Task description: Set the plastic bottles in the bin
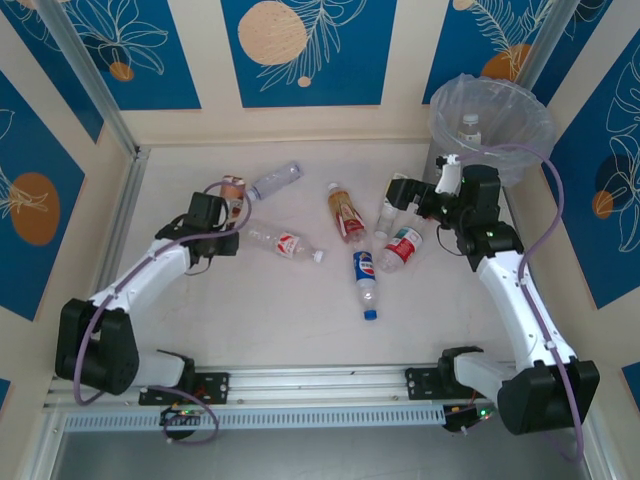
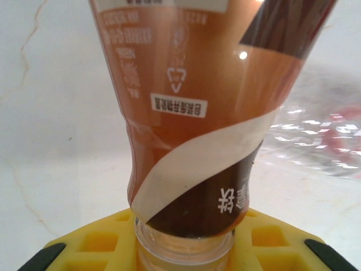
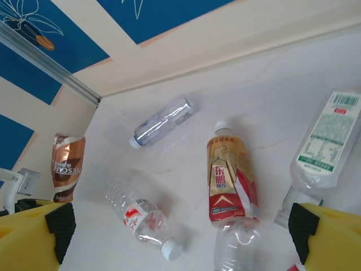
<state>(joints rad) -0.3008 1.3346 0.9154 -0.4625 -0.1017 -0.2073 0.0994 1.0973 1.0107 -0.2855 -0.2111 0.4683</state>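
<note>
Bottles (image 1: 400,248) lie scattered on the counter (image 1: 300,330). We find the left gripper (image 1: 224,208) clamped on the neck of the brown bottle (image 2: 186,113). The right gripper (image 3: 180,226) stands wide, holding nothing, near the green-white bottle (image 3: 326,141). The bin (image 1: 530,125) sits at the far right corner with one bottle (image 1: 468,127) inside. The orange bottle (image 1: 346,212) and blue bottle (image 1: 365,278) lie flat between the arms, the red-white bottle (image 1: 285,243) to their left.
</note>
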